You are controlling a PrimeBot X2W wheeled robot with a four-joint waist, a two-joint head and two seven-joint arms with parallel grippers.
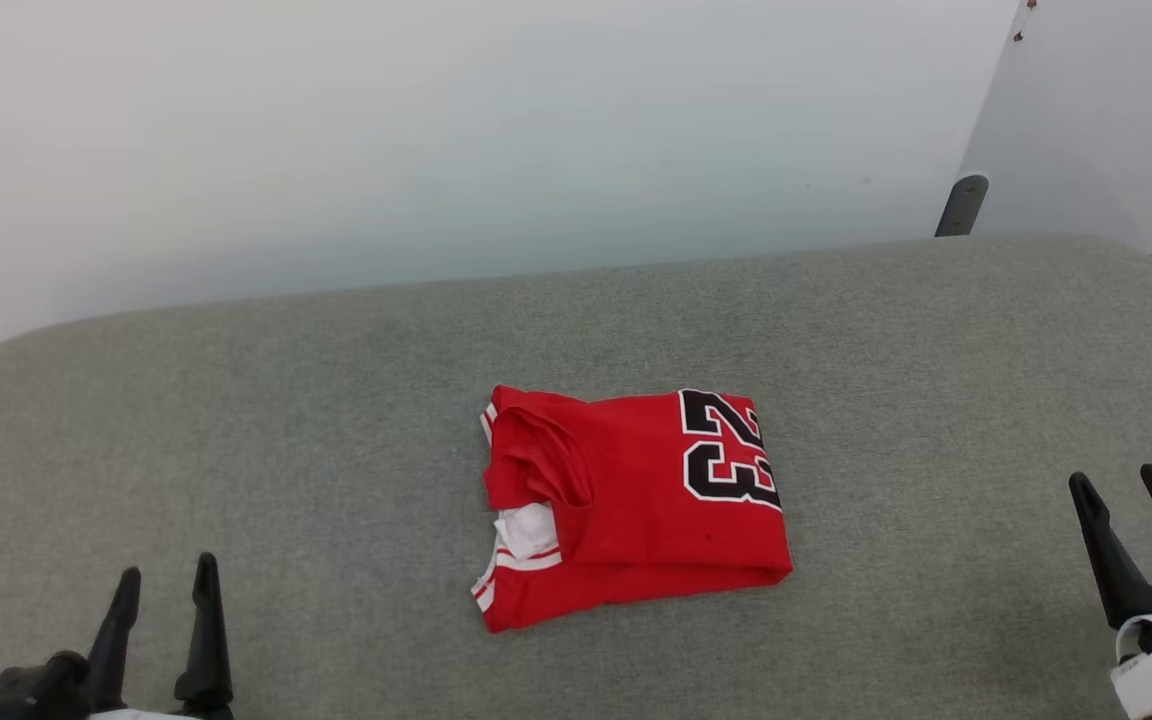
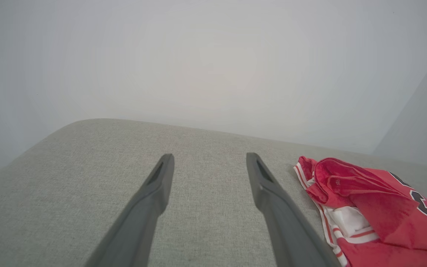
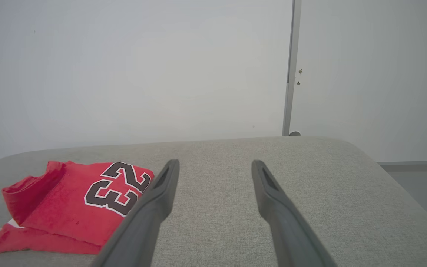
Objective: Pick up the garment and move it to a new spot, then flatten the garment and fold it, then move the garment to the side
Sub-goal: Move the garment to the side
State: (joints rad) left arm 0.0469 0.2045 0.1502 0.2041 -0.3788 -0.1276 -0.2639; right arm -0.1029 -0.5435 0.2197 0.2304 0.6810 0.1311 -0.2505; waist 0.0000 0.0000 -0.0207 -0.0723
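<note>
1. The wide grey woven-fabric padded bench (image 1: 236, 450) carries everything.
2. The red jersey shirt with a black "23" (image 1: 626, 500) lies folded at the bench's centre. It looks light, soft and floppy, so I'd pinch through all layers at the thick folded edge at 6 o'clock.
3. The left claw (image 1: 168, 565) sits at 8 o'clock of the shirt and the right claw (image 1: 1115, 473) at 4 o'clock. Both are spread wide, holding nothing, well apart from the shirt.
</note>
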